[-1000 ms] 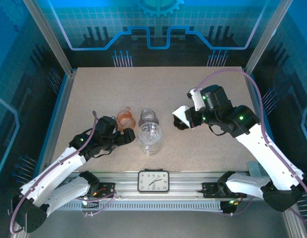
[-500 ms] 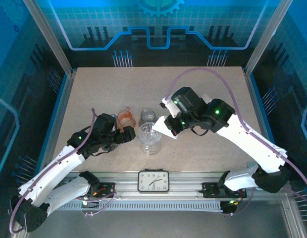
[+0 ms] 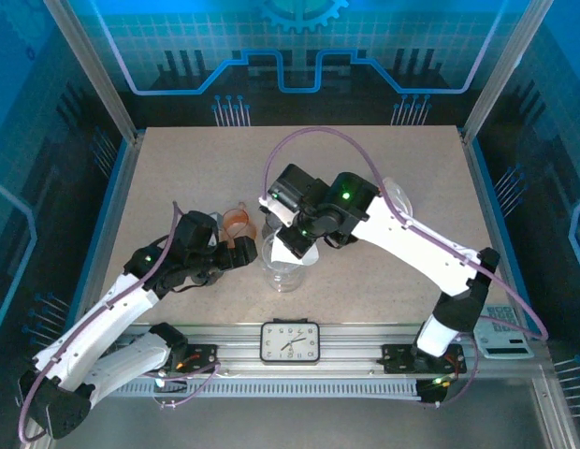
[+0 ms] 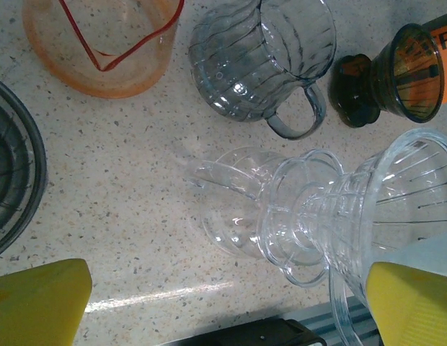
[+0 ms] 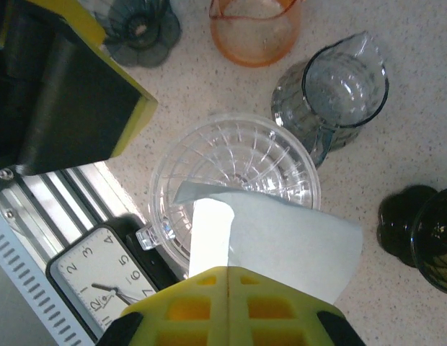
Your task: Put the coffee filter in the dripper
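Right hand: My right gripper (image 5: 227,277) is pinched tight on the coffee filter (image 5: 281,245). It holds the filter by one edge.
Filter: The white paper hangs over the open top of the dripper (image 5: 231,155) and covers part of it. One corner points down into the bowl. I cannot tell if it touches the glass.
Dripper: It is clear glass with ribs. It sits on a clear glass jug (image 4: 234,216) near the front of the table (image 3: 178,168).
Left hand: My left gripper (image 3: 236,254) has its yellow fingers (image 4: 36,303) spread wide and holds nothing. It is well above the table, just beside the dripper on the left.
Behind the dripper: I see an orange cup (image 3: 239,222) and a grey jug (image 5: 339,90) close by. A dark funnel (image 5: 425,231) stands near the grey jug.
Front rail: A small clock (image 3: 290,341) sits in front of the dripper.
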`<state>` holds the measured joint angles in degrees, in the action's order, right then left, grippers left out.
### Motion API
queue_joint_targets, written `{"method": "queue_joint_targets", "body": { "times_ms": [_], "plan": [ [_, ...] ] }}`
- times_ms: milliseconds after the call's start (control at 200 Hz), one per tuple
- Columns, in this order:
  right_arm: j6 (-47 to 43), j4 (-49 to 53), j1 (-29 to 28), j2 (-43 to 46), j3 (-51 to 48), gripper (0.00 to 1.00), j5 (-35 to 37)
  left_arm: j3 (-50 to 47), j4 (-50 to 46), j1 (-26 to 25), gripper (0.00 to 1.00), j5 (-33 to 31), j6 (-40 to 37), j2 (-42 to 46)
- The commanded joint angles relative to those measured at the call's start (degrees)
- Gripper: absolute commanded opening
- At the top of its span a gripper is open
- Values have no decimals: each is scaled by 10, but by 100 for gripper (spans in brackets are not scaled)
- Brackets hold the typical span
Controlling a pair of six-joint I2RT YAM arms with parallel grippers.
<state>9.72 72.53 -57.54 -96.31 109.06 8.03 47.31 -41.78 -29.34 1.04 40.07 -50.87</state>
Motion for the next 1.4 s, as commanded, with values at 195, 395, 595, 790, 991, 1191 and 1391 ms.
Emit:
{"method": "queue_joint_targets", "body": {
  "times_ms": [195,395,595,790,991,1191,1391],
  "plan": [
    [-14,30,-19,-47,25,0,-1,2,4,15,99,44,-11,8],
    [-15,11,-24,-68,22,0,-10,-3,9,19,99,53,-10,9],
    [-14,-9,-24,-82,3,1,-22,-4,11,20,99,58,-10,10],
    [-10,-29,-23,-89,-22,3,-28,-4,9,22,99,60,-10,13],
    [-6,-47,-21,-85,-41,11,-33,-5,7,22,99,61,-7,18],
    [1,-59,-21,-56,-48,39,-22,0,5,24,99,66,-2,20],
    [12,-70,-20,-21,-63,52,-10,8,7,27,99,69,5,23]
  ]
}}
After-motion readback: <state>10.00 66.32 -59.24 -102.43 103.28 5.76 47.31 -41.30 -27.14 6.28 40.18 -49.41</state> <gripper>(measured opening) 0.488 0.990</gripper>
